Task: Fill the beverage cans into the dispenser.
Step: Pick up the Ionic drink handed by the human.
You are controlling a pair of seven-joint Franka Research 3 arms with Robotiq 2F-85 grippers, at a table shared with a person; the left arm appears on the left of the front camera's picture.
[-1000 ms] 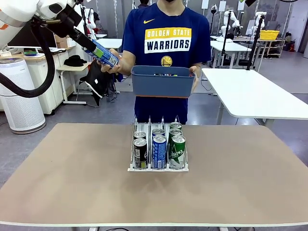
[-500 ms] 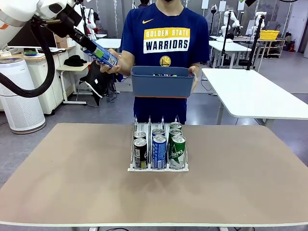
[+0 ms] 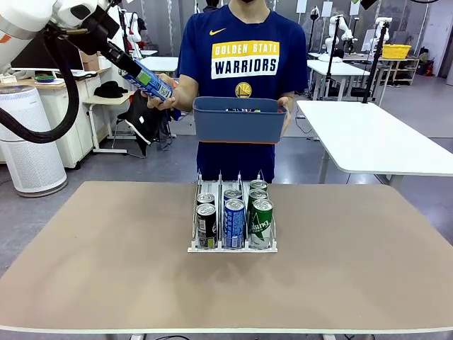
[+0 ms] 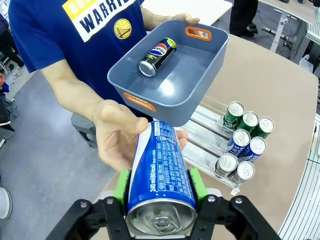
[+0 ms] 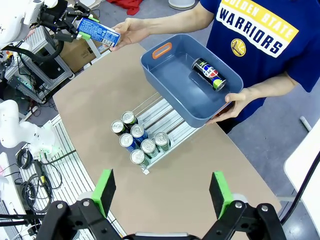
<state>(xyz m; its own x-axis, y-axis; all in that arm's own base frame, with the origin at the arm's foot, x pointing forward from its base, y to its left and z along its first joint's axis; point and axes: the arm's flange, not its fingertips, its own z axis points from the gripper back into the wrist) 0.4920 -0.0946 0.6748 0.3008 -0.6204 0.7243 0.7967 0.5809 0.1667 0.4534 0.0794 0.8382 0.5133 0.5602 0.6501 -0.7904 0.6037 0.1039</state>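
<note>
A blue beverage can (image 3: 150,81) hangs high at the far left, beyond the table's far edge. My left gripper (image 3: 134,71) is shut on it, and the person's hand (image 3: 168,95) still cups its far end. In the left wrist view the green pads (image 4: 121,184) press both sides of that can (image 4: 160,175), its silver top facing the camera. The white wire dispenser (image 3: 192,248) stands mid-table with several cans (image 3: 234,221) in its three lanes. My right gripper (image 5: 162,192) hovers open high above the table, nothing between its fingers.
The person holds a dark blue tub (image 3: 239,120) over the table's far edge with the other hand. One black can (image 4: 157,56) lies inside it. A white table (image 3: 375,142) stands at the right and an air purifier (image 3: 28,142) at the left.
My left gripper's fingers have shut on the blue can that the person holds out. Arm, person and tub have barely shifted.
</note>
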